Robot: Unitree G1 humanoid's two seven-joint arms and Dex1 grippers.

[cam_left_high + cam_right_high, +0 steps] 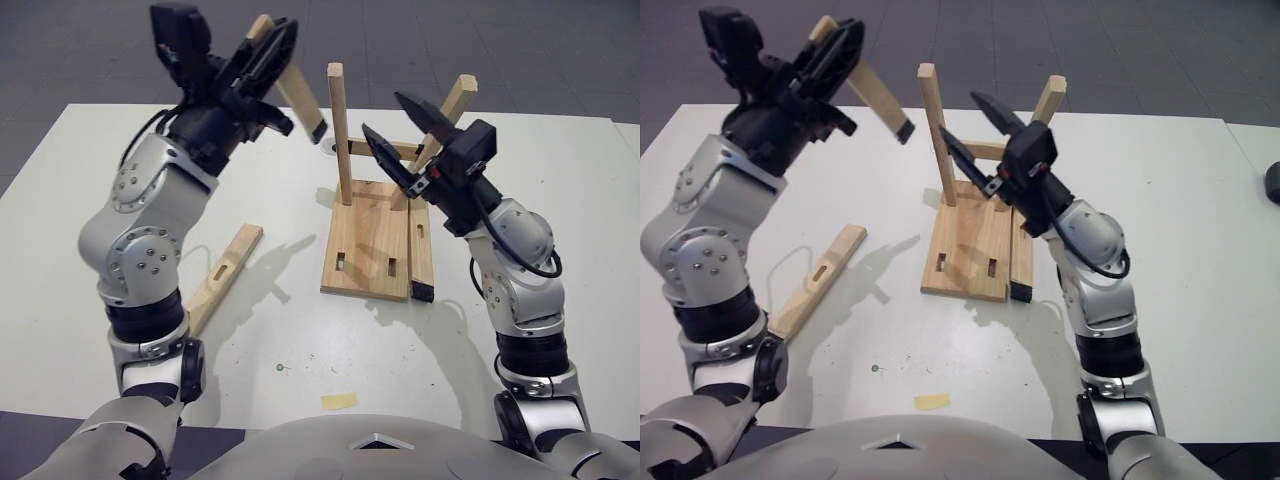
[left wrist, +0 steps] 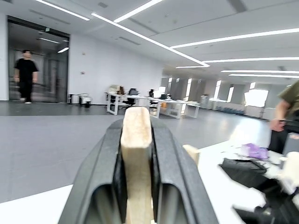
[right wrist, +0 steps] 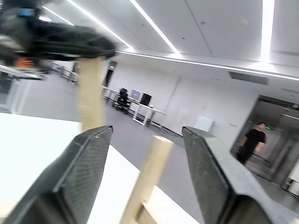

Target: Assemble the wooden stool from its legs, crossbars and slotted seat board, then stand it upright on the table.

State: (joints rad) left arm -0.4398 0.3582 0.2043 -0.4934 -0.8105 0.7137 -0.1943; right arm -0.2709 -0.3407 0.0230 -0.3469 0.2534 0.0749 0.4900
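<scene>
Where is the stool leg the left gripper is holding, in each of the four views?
Left eye view: held leg upper centre-left, over the table.
Right eye view: leg upper left.
Left wrist view: leg dead centre.
Right wrist view: leg left side, likely.
Shared landmark: the left gripper clamping it.

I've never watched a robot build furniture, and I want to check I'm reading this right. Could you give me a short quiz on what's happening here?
1. True or false: no legs stand in the seat board so far.
2. What does the left gripper hold above the table? A) a wooden leg B) the seat board C) nothing
3. Are the jaws of the right gripper open or shut?

Key
1. False: two upright legs stand in it.
2. A.
3. Open, with nothing between them.
</scene>
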